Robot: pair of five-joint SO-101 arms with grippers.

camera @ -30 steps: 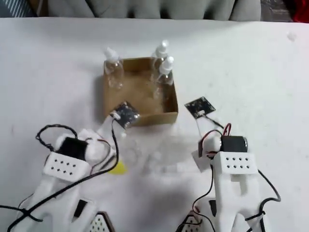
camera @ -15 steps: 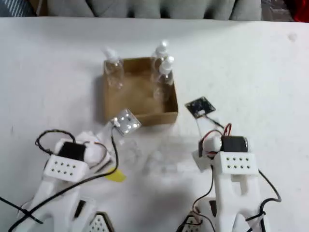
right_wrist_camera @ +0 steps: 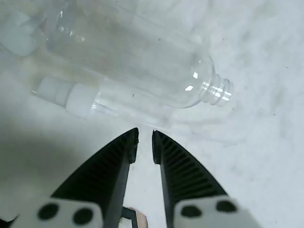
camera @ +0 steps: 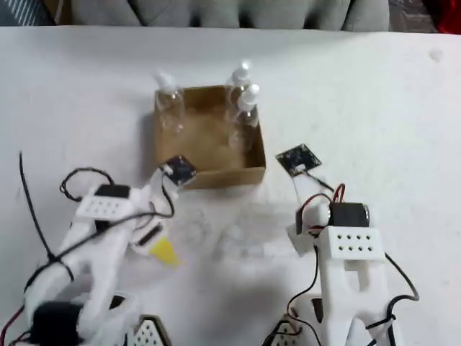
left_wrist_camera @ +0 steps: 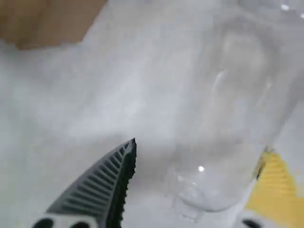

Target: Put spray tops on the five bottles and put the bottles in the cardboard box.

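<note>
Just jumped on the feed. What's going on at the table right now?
Three topped bottles stand at the far end of the cardboard box. Two more lie on the table without tops. The left gripper has its jaws open on either side of one bare bottle. The right gripper, jaws nearly shut and empty, sits just short of the other bare bottle and a loose spray top.
</note>
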